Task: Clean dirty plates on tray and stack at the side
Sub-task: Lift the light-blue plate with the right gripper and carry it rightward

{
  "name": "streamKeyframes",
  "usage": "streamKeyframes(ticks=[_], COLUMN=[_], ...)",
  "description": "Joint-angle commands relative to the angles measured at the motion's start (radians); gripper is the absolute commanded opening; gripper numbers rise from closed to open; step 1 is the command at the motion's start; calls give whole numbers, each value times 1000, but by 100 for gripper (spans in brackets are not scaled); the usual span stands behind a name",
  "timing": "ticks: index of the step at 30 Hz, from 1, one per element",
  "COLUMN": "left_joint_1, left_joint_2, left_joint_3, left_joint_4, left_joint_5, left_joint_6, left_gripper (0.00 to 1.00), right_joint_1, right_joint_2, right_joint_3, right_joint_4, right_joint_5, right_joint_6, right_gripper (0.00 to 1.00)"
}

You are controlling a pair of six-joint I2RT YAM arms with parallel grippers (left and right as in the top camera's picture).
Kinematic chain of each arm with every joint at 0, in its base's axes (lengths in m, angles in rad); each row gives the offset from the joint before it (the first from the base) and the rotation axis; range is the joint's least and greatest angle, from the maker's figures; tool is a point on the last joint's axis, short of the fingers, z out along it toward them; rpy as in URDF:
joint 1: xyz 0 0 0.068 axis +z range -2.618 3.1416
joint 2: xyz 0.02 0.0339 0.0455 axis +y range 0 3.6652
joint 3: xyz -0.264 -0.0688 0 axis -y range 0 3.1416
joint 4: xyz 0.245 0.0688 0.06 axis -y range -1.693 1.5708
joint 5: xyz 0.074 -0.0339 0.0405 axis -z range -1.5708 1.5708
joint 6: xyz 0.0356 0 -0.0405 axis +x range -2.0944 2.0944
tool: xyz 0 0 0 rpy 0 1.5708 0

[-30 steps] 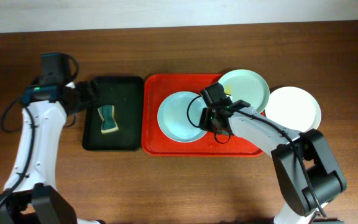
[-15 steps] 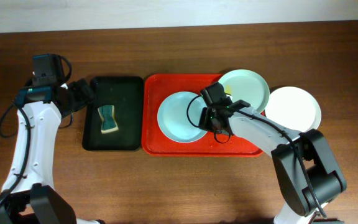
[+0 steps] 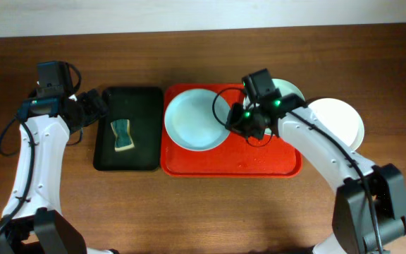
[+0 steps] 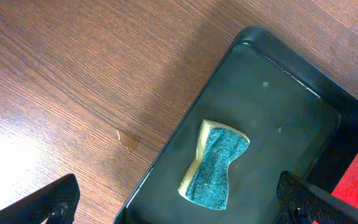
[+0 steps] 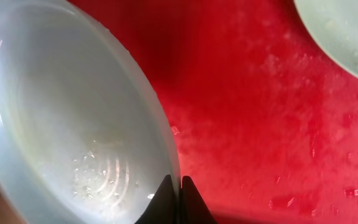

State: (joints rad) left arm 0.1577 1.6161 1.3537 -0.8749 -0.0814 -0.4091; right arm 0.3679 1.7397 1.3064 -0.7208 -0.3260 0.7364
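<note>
Pinched only at its wet rim by the right tool (image 5: 179,186), the pale blue plate (image 3: 196,120) is held tilted over the red tray (image 3: 259,166) and could be dropped; the left tool (image 3: 96,106) is spread wide.

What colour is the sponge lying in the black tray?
The sponge is teal on top over pale yellow; the left wrist view shows it best.

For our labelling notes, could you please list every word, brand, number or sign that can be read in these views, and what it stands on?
None: no view shows any readable word, number, brand or sign.
The red tray, black tray, sponge, blue plate and white plate are all plain, with no print or label.
</note>
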Motion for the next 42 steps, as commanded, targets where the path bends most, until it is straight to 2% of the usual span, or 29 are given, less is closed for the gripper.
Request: streamKeyframes(ticks=[1, 5, 8, 13, 22, 33, 40, 42], left_joint_1=[0, 0, 0, 0, 0, 0, 0, 0], left_joint_2=[-12, -12, -12, -12, -12, -12, -12, -12], left_joint_3=[1, 1, 1, 1, 1, 1, 1, 1], left_joint_4=[-1, -1, -1, -1, -1, -1, -1, -1], left_joint_5=[7, 7, 7, 7, 7, 7, 7, 7], left_joint_6=[-10, -10, -10, -10, -10, -10, -10, -10], left_gripper=[99, 99, 99, 99, 99, 99, 99, 99], right_joint_1=[25, 88, 161, 267, 348, 354, 397, 412], right_joint_2=[-28, -28, -19, 24, 169, 180, 180, 180], right_joint_3=[97, 125, 124, 124, 124, 124, 124, 124], right_joint_4=[-44, -29, 31, 161, 346, 436, 596, 654], right_joint_5=[37, 207, 367, 517, 600, 628, 735, 757], right_joint_6=[6, 71, 92, 92, 92, 82, -166, -275], right_gripper=[4, 4, 4, 4, 4, 4, 4, 4])
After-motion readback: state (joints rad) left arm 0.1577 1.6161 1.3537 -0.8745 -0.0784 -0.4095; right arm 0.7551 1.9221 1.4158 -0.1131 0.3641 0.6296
